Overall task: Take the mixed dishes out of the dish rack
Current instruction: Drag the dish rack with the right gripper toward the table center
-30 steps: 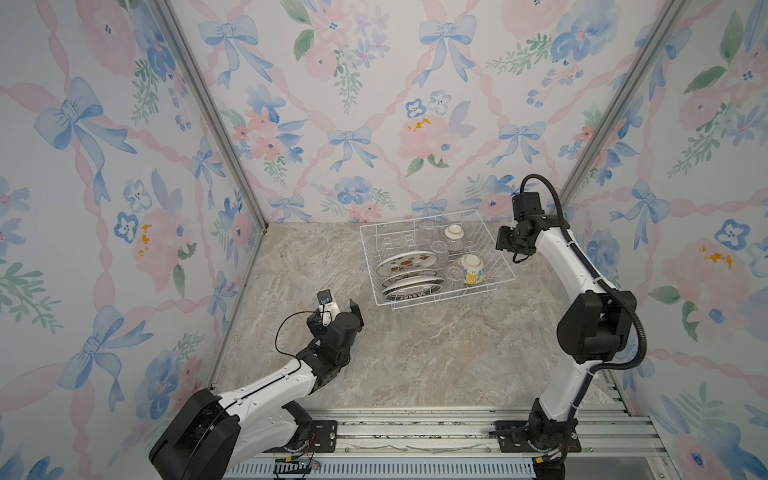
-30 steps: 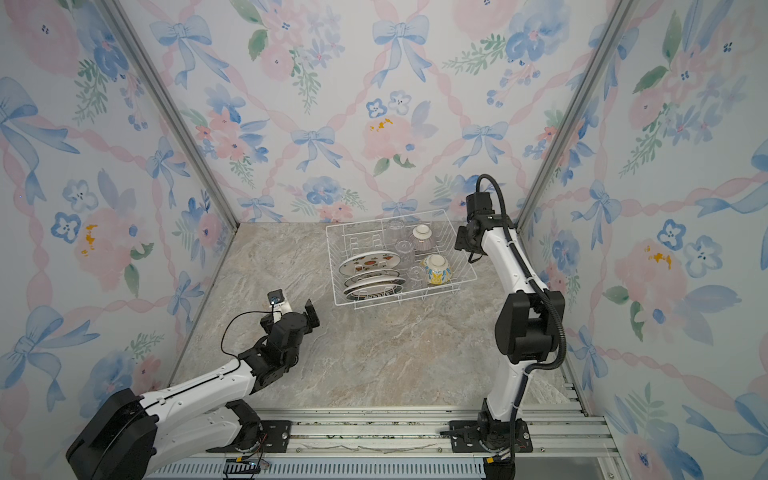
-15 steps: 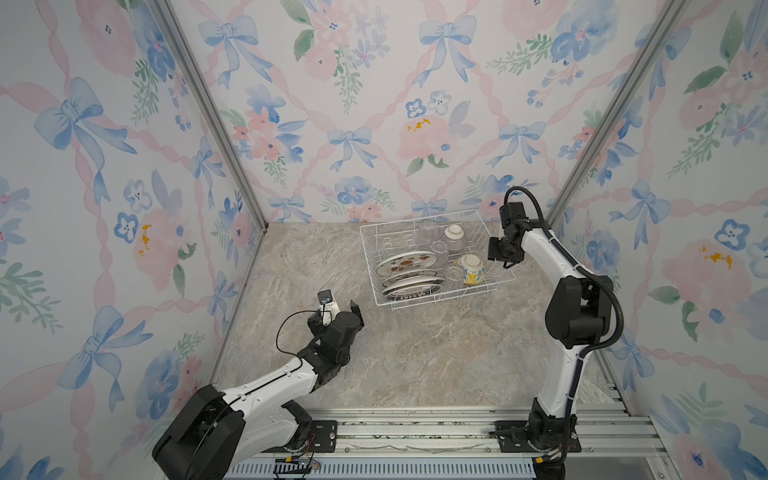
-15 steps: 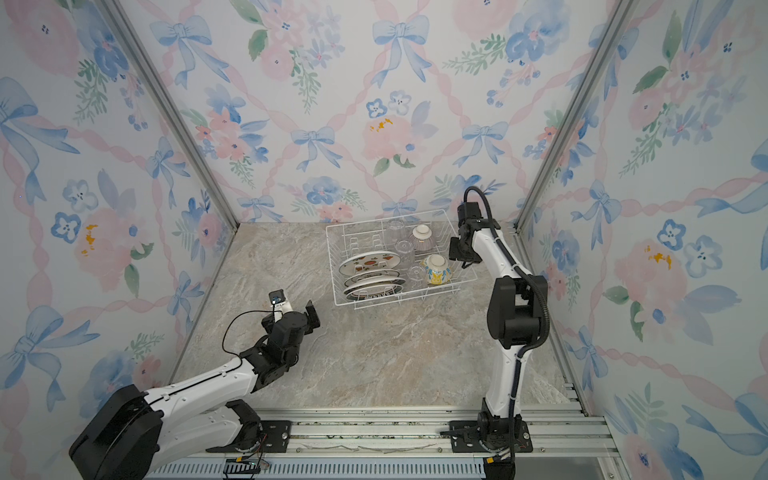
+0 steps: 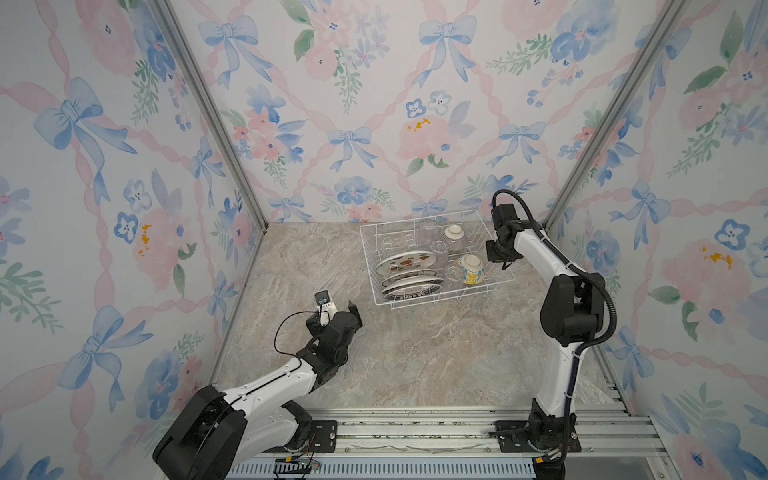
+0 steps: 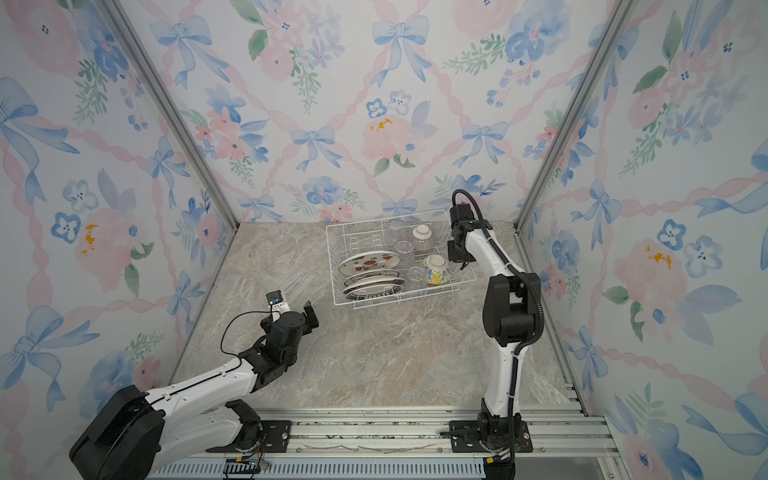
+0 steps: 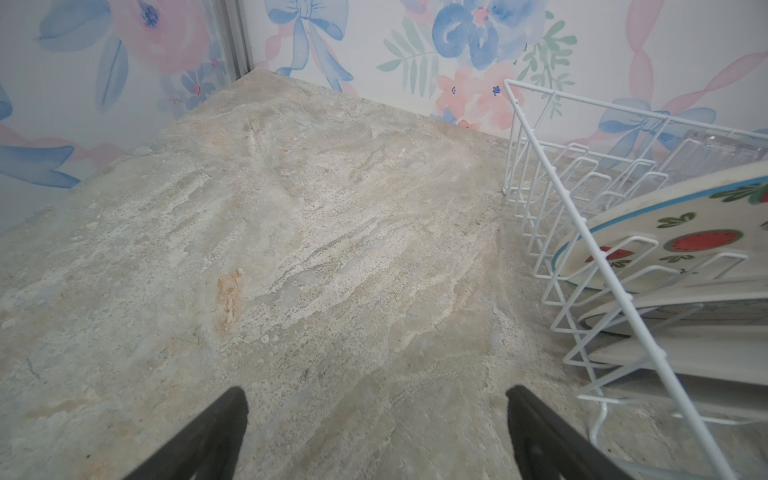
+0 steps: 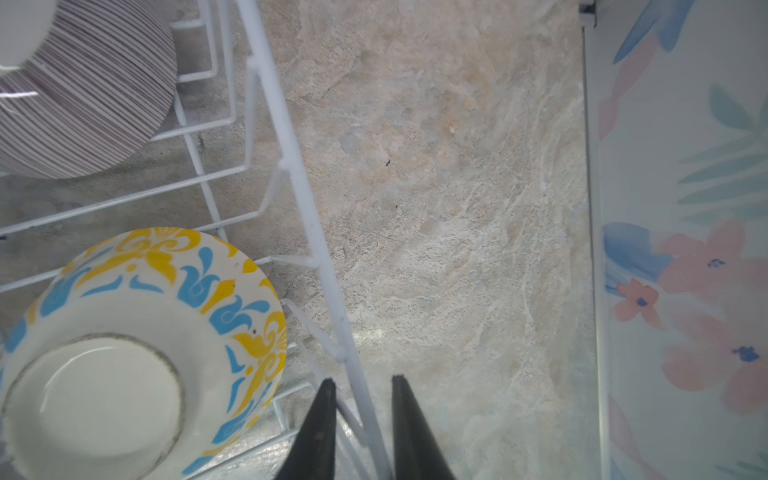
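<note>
In both top views the rack point(image 5: 368, 266) point(image 6: 330, 266) is sitting on the desk point(image 5: 415, 353) near the back wall, and it is carrying a full load. Three plates point(image 5: 409, 274) are leaning in the slots at one end. Clear cups point(image 5: 439, 247) are standing in the middle. The striped bowl point(image 5: 454, 239) and the floral bowl point(image 5: 470, 270) are resting upturned at the other end. No dish is showing on the desk outside the rack, so the unloading appears to be only beginning, with every piece waiting to come out. The right gripper point(image 5: 503, 261) is pointing down at the rack's bowl end, just beside the floral bowl. The left gripper point(image 5: 340, 309) is hovering over bare desk, well apart from the rack's plate end.

In the left wrist view the left gripper point(image 7: 376, 392) is holding its fingers spread wide with nothing between them. The rack point(image 7: 580, 216) is lying close ahead, with the watermelon plate point(image 7: 685, 237) showing through its wires.

In the right wrist view the right gripper point(image 8: 363, 379) is straddling the rack's rim wire point(image 8: 289, 158). Its fingers are drawn close together, but a sliver of gap is showing on either side of the wire at the tips, so it is not visibly pinching anything yet. The floral bowl point(image 8: 232, 307) is sitting just inside the rim beside the fingers, untouched. The striped bowl point(image 8: 91, 104) is lying farther along the same side. The gripper seems to be going for the rack itself, not a dish.
</note>
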Motion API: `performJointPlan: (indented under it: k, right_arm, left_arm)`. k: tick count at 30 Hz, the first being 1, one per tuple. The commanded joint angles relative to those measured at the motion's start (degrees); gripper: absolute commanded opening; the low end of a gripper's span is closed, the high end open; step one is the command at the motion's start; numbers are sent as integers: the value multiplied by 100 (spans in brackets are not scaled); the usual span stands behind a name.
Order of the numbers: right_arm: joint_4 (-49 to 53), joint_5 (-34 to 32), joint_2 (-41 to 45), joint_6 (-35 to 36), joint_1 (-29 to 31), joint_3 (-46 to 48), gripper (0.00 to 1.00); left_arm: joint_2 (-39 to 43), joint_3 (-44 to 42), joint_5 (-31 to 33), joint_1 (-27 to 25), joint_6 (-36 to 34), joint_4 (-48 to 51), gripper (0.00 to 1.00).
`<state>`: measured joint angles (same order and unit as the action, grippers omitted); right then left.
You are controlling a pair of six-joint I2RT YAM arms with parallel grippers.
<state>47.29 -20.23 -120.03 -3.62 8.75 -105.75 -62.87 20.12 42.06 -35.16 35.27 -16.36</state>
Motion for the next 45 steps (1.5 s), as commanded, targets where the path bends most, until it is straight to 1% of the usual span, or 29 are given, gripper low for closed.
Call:
performJointPlan:
  k: [1,3,4,5,10,18,29,32,33,35,37,40,42,45]
  right_arm:
    - [564,-856,-290,212,585,210,12]
    - [645,-1102,-357,236,718,197,2]
    - [666,-1086,-363,203,740,203,1]
    - [675,-984,-373,126,751,220,0]
    - [585,-66,-165,-200,738,492,0]
    - [421,694,417,-658,864,1280,0]
    - [290,656,1226,-1009,1445,2528,0]
    - [322,461,1425,-942,1657,2805,0]
    - [346,376,1470,-934,1715,2864,0]
    - [334,301,1563,-930,1828,3034,0]
    - [238,356,1706,-954,1895,3210,0]
    - [151,449,1899,-965,1980,3446,0]
    - [124,429,2053,-956,2028,3616,0]
    - [-11,495,2362,-1015,2051,3965,0]
  left_arm:
    - [-41,-39,-99,67,145,-56,98]
    - [-11,-31,-190,105,147,-53,98]
    - [23,-35,-214,105,138,-61,98]
    - [73,-55,-210,114,119,-53,98]
    - [314,-162,-100,123,122,-60,98]
    - [268,-136,-227,123,148,-62,98]
    - [507,-176,-249,114,116,-60,98]
    - [557,-106,-169,136,-68,-44,98]
    - [563,-58,-124,147,-60,18,98]
    - [559,187,-166,222,183,408,98]
    - [527,435,-189,280,334,780,98]
    - [437,789,-140,414,325,1073,98]
    - [388,1043,-327,620,338,1347,98]
    - [338,1375,-824,960,270,1631,98]
